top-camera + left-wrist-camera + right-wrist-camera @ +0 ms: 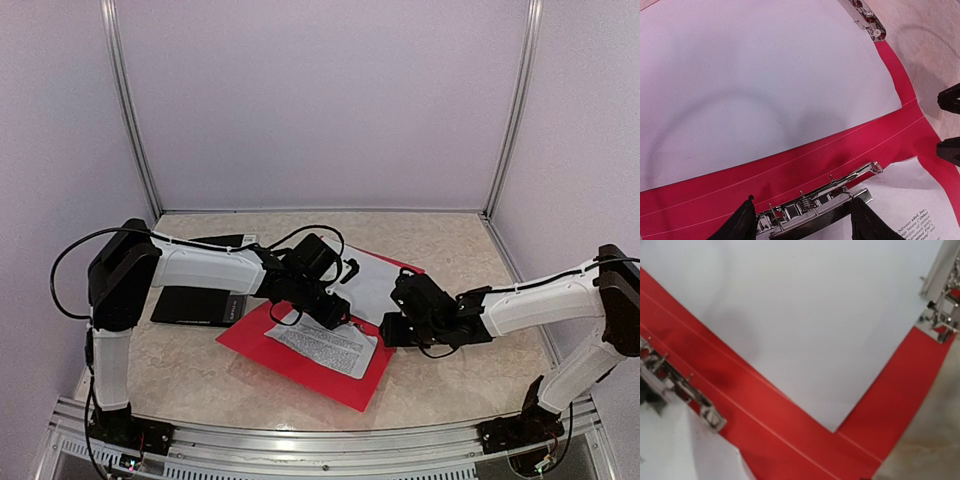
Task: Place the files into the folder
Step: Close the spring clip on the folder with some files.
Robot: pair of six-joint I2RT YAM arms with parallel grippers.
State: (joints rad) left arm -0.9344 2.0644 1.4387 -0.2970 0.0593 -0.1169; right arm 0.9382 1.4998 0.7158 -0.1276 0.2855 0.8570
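Observation:
A red folder (300, 365) lies open on the table. One blank white sheet (375, 275) of the files rests on its far half, and a printed sheet (325, 345) on its near half. My left gripper (338, 312) hangs over the spine. In the left wrist view it (802, 200) is open, its black tips either side of the folder's metal clamp (820, 192). My right gripper (392, 328) sits at the folder's right edge. Its two tips (950, 125) stand apart over that edge. The right wrist view shows mostly folder (790, 415) and blank sheet (805, 305).
A flat black folder (195, 305) lies left of the red one, with another dark flat item (215, 242) behind it. A second metal clip (865, 15) sits along the blank sheet's right edge. Pale walls and metal posts enclose the marble table (470, 380).

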